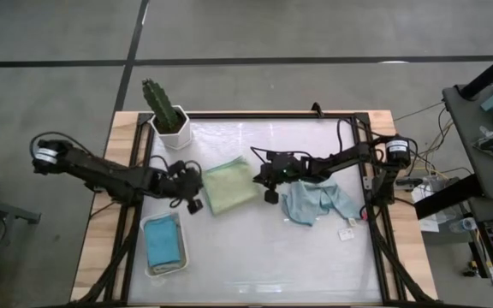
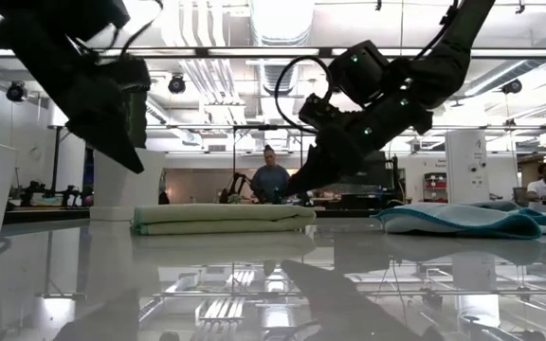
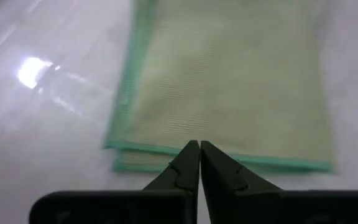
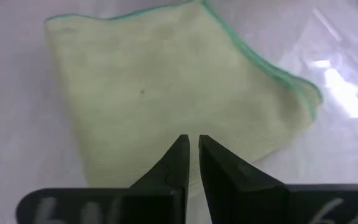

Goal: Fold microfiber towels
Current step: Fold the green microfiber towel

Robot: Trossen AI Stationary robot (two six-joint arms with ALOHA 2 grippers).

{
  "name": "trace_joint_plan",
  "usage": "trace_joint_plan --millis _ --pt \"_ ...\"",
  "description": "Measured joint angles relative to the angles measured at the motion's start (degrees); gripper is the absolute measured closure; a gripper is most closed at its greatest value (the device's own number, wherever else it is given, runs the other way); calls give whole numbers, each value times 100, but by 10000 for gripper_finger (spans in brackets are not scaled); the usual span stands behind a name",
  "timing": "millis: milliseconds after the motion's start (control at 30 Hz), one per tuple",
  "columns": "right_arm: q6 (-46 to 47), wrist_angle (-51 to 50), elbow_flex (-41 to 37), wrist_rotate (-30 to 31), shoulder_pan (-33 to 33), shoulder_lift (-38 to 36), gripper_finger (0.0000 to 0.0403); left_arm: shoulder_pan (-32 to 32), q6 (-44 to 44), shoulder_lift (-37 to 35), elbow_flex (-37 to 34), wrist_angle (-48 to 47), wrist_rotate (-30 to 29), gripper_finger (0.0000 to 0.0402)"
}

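A sage green towel (image 1: 229, 186) lies folded flat on the table's middle, its stacked edges showing (image 3: 216, 158). My left gripper (image 1: 202, 182) is shut and hangs in the air just off the towel's left side (image 2: 133, 163), touching nothing. My right gripper (image 1: 258, 175) is shut, with nothing between the fingers (image 4: 191, 142). It slants down over the towel's right edge (image 2: 298, 189), a little above the cloth. A pale blue towel (image 1: 317, 204) lies crumpled to the right. A teal towel (image 1: 163, 242) lies folded in a white tray (image 1: 147, 257).
A cactus in a white pot (image 1: 169, 120) stands at the table's far left. A small white tag (image 1: 347, 233) lies near the right edge. Bare tabletop stretches along the near edge. People stand in the room behind (image 2: 270, 178).
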Motion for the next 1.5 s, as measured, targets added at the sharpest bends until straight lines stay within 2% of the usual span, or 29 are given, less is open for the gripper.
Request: trace_joint_plan --millis 133,233,433,533,700,833,1033,1100,1267,1500 --pt "-32 -2 13 4 -72 -2 376 559 377 -5 -128 74 -9 377" --pt "-10 -16 -23 -8 -75 -1 376 938 676 108 -272 387 0 341" --pt "-1 -76 -47 -11 -73 7 376 1548 723 627 -454 1016 0 277" --pt "7 -100 -55 -13 -73 9 376 1652 851 1012 -454 1251 66 264" --pt "10 -131 -64 -13 -73 11 376 1653 1060 1513 -370 1560 753 261" --pt "12 -133 -64 -13 -73 11 376 1653 1130 1621 -320 1588 887 261" --pt "12 -135 -66 -13 -73 13 376 1642 1265 1377 -325 1497 968 270" --pt "12 -135 -66 -13 -73 13 376 1635 1439 1274 -325 1483 1015 292" --pt "12 -136 -66 -13 -73 17 376 1635 1596 1064 -325 1460 1358 388" --pt "14 -135 -66 -13 -73 17 376 1635 1550 910 -325 1387 1361 399"
